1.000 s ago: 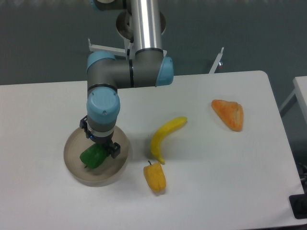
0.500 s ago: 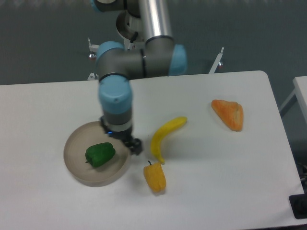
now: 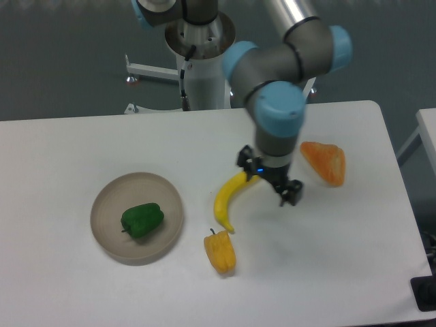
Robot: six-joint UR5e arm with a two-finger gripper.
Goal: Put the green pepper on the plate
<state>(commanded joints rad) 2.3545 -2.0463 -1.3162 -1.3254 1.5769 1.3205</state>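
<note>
Fingers [image 3: 286, 194] spread apart, nothing between them; gripper [image 3: 270, 178] hangs over the worktop [image 3: 327, 259] right of centre, between the banana and the orange wedge, not touching either as far as I can tell.

Near to far:
- yellow-orange pepper [image 3: 219, 252] lies closest to the camera edge, on the bare worktop, stem end pointing up toward the banana's lower tip, just below it.
- plate [image 3: 109, 238] sits left of centre, flat on the worktop, well apart from the gripper.
- green pepper [image 3: 142, 220] rests inside the plate, roughly central, slightly toward the right side. Fully within the rim, free of the fingers.
- banana [image 3: 228, 202] lies diagonal, lower tip near the yellow-orange pepper, upper end running under the gripper body, so that end is partly hidden.
- orange wedge-shaped item [image 3: 325, 162] lies right of the gripper, near it, on the worktop.
- wrist and elbow joints with blue caps rise behind the gripper; arm base column [image 3: 201, 61] stands beyond the far edge of the worktop, centre-left.
- corner of a second white surface [image 3: 426, 129] shows at the right frame edge.
</note>
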